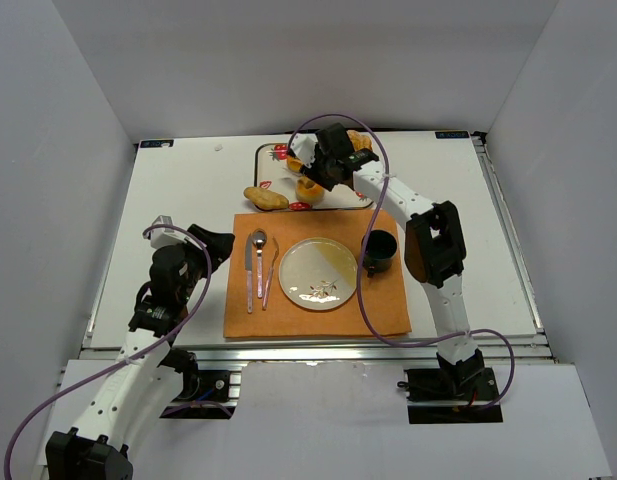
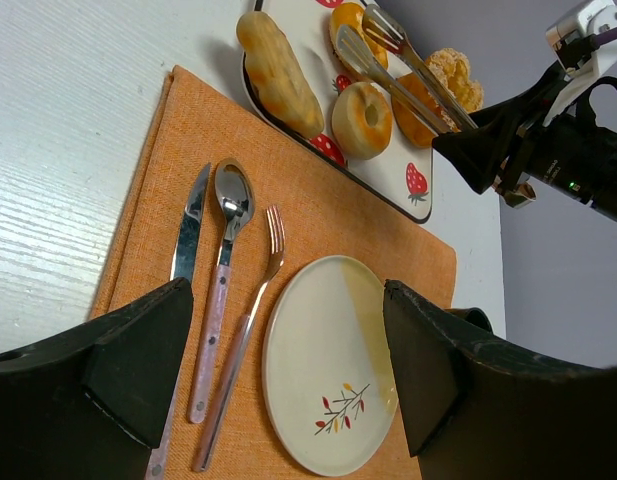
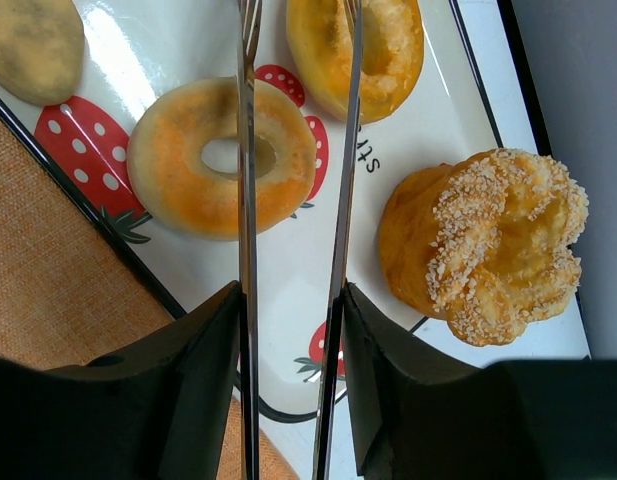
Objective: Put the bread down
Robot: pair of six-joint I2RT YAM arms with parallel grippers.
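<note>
My right gripper (image 3: 291,310) is clamped on a pair of metal tongs (image 3: 246,200). The blades stand apart and run straight up the right wrist frame over the strawberry-print tray (image 3: 438,110).

The bread (image 3: 223,155), a golden ring with a pale hole, lies flat on that tray left of centre. It is off to the left of the gap between the blades. The left blade crosses its right half just beside the hole, while the right blade lies clear of it over bare tray. An oval pastry (image 3: 355,50) sits at the top of the frame by the blade tips.

To straddle the bread, I judge the tongs must shift toward the frame's left. A ring has no long axis, so any approach angle suits.

My left gripper (image 2: 286,300) hangs with its fingers apart and nothing between them by the left edge of the orange placemat (image 2: 158,170), well apart from the tray, so the right arm is nearer.
</note>
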